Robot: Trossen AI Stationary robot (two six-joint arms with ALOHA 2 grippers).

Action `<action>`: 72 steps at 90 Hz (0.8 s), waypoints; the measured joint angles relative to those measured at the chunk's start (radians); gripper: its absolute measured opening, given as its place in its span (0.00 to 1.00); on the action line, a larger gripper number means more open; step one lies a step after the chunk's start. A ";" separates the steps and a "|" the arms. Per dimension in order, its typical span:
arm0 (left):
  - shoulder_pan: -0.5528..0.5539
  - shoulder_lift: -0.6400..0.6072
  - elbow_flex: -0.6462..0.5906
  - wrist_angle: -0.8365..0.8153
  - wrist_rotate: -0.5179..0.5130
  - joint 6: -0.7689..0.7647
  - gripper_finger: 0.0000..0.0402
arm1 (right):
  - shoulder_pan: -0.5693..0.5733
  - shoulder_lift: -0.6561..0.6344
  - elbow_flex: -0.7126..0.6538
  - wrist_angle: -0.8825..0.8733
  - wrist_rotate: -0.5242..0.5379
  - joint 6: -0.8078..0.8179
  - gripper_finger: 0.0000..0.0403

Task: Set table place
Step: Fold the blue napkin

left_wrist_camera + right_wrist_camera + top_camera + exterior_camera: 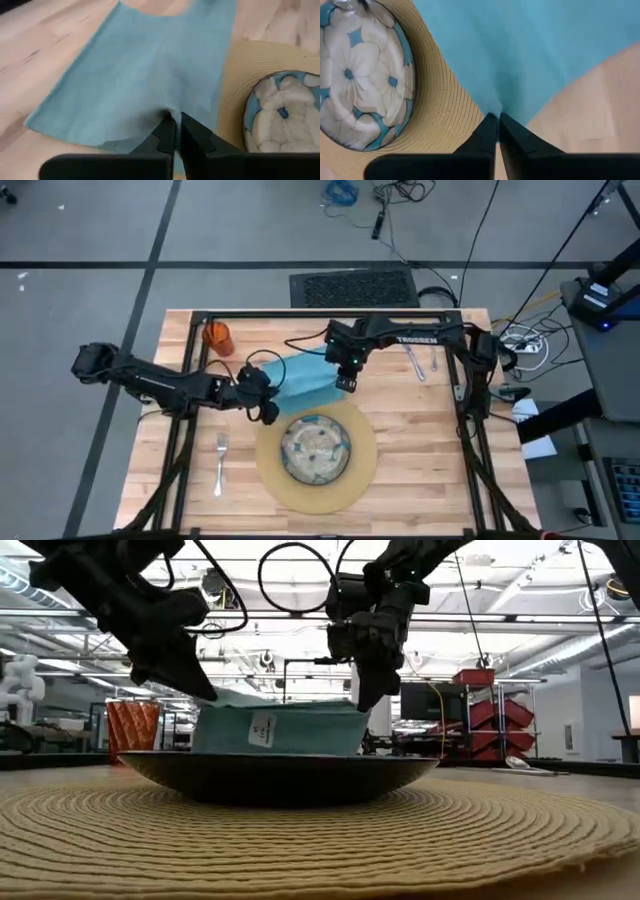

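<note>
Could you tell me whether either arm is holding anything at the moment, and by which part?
Both hold the teal napkin: the left tool and the right tool each pinch its edge, on the side toward the mat.

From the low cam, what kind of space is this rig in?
Likely a robotics lab or workshop: exposed ceiling trusses with strip lights, red shelving racks behind the table, and a white robot arm in the background.

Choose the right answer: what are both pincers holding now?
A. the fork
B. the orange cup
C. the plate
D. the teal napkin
D: the left pincer and the right pincer are each shut on an edge of the teal napkin; the fork lies alone.
</note>
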 joint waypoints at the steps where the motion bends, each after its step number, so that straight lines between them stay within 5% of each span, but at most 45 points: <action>1: -0.001 0.000 0.000 0.004 0.000 0.000 0.00 | 0.000 0.000 0.000 -0.001 0.000 -0.001 0.00; 57: -0.030 0.053 0.000 0.084 0.091 -0.025 0.00 | 0.000 0.000 0.000 -0.045 0.005 0.008 0.00; 72: -0.030 0.069 0.000 0.085 0.126 0.002 0.05 | 0.000 -0.001 0.000 -0.070 0.008 0.021 0.09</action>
